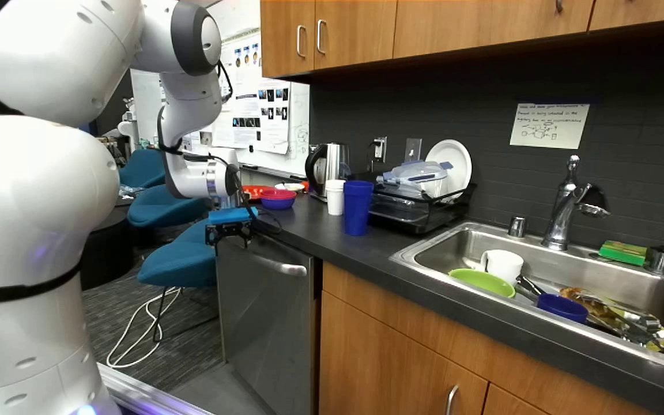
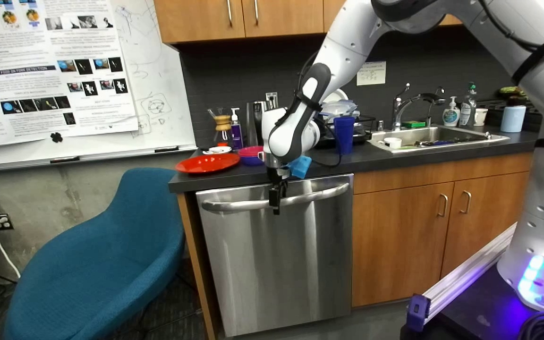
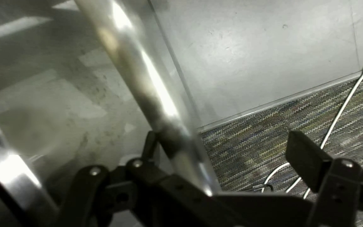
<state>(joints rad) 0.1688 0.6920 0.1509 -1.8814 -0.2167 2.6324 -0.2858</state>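
Below the worktop [image 1: 372, 246], the gripper [image 3: 223, 138] is held spread, apparently so that the metal handle [image 3: 150, 83], running from the wrist view's upper left, is straddled.

Dark countertop [image 1: 363, 252], steel sink [image 1: 568, 270] set into it. Directly on top: red plate [image 2: 207, 163] at the end away from the sink, purple bowl [image 2: 251, 161] just beside it, kettle [image 1: 336, 164], purple pump bottle [image 2: 237, 136], white cup [image 1: 335, 197] near blue cup [image 1: 358, 208], black dish rack [image 1: 415, 222] by the sink.
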